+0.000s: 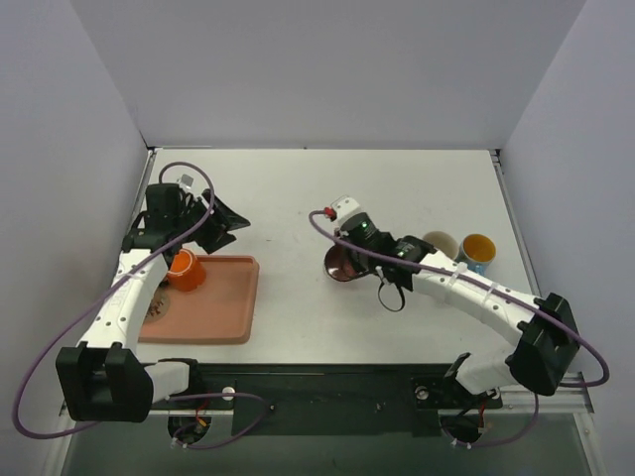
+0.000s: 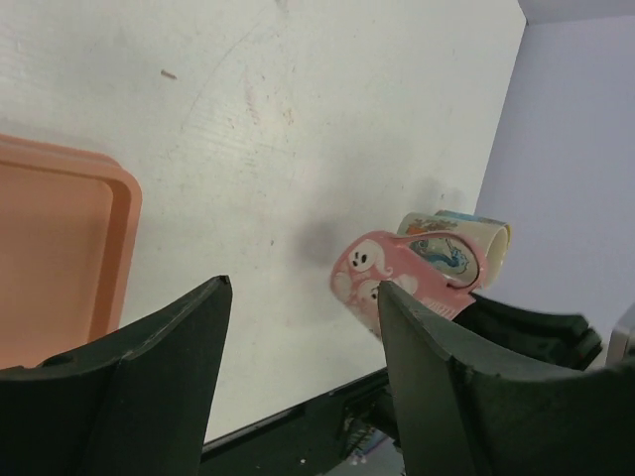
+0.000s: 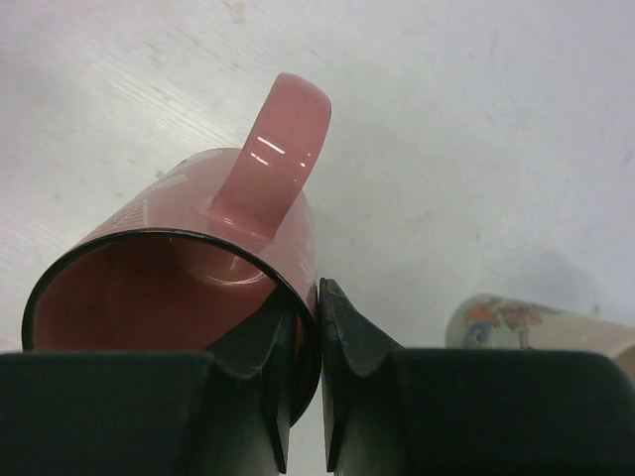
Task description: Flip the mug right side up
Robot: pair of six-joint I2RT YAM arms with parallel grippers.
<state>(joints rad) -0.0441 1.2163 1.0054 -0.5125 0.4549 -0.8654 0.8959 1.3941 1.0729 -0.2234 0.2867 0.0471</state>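
Observation:
The pink mug (image 1: 343, 264) is at the table's middle, tilted, its dark inside showing from above. My right gripper (image 1: 359, 250) is shut on its rim. In the right wrist view one finger is inside the mug (image 3: 189, 288) and the other outside, my gripper (image 3: 316, 332) clamping the wall below the handle (image 3: 275, 149). Its mouth faces the camera. My left gripper (image 1: 224, 226) is open and empty above the tray's far edge. In the left wrist view the gripper (image 2: 303, 286) looks across at the pink mug (image 2: 382, 273).
An orange mug (image 1: 186, 269) stands on a salmon tray (image 1: 223, 312) at the left, under my left arm. A cream mug (image 1: 440, 244) and a blue mug with a yellow inside (image 1: 477, 250) stand right of my right wrist. The cream mug also shows in the right wrist view (image 3: 516, 322).

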